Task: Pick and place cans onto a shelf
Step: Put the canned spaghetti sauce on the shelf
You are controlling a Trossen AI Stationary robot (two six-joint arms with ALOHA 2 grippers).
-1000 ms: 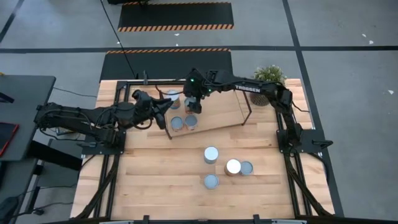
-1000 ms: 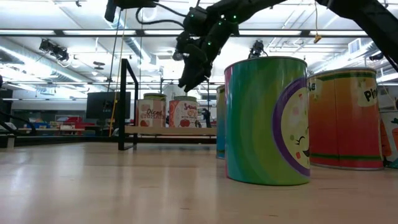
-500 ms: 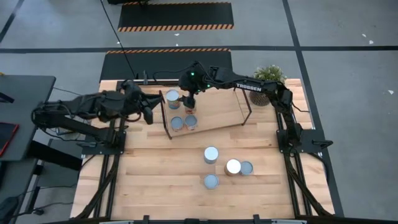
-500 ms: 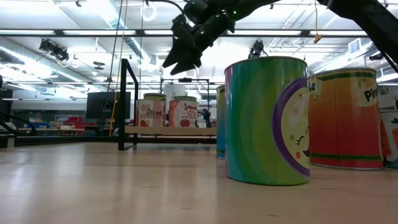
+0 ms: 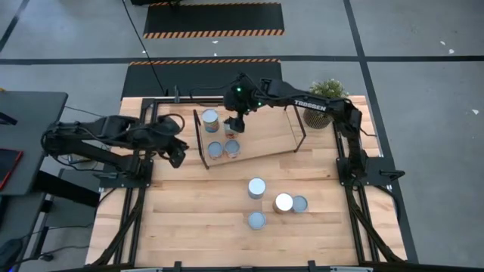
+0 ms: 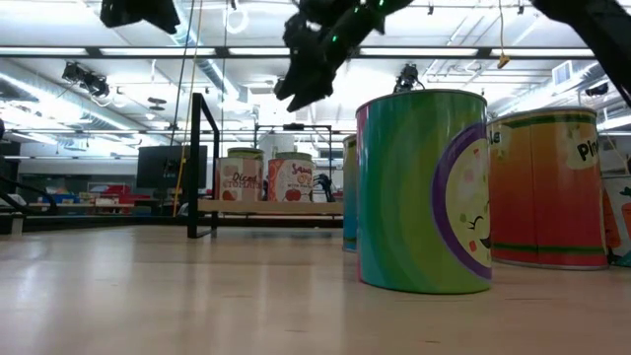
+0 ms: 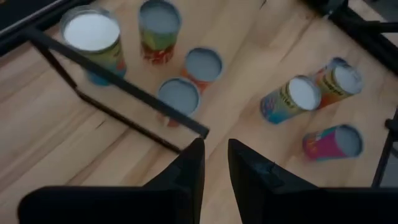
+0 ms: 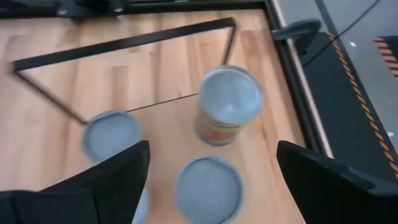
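1. Cans (image 5: pixel 257 188) not yet shelved: four stand upright in a cluster on the near part of the surface (image 5: pixel 181 219), well apart from both arms.
2. Left pincer (image 5: pixel 175 155): fingers pressed nearly together, holding nothing, beside the shelf's left end; the loose cluster lies to its right and nearer.
3. Shelf (image 5: pixel 265 132): carries four upright cans at its left end.
4. Right pincer (image 5: pixel 234 123): spread wide, empty, poised above those shelved cans. By my judgement, neither arm is clearly nearer the loose cluster.

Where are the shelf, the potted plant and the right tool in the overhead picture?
shelf (image 5: pixel 265 130), high view, bare board right of the cans.
potted plant (image 5: pixel 330 91), high view, its green leaves.
right tool (image 5: pixel 233 125), high view, between its open fingertips.
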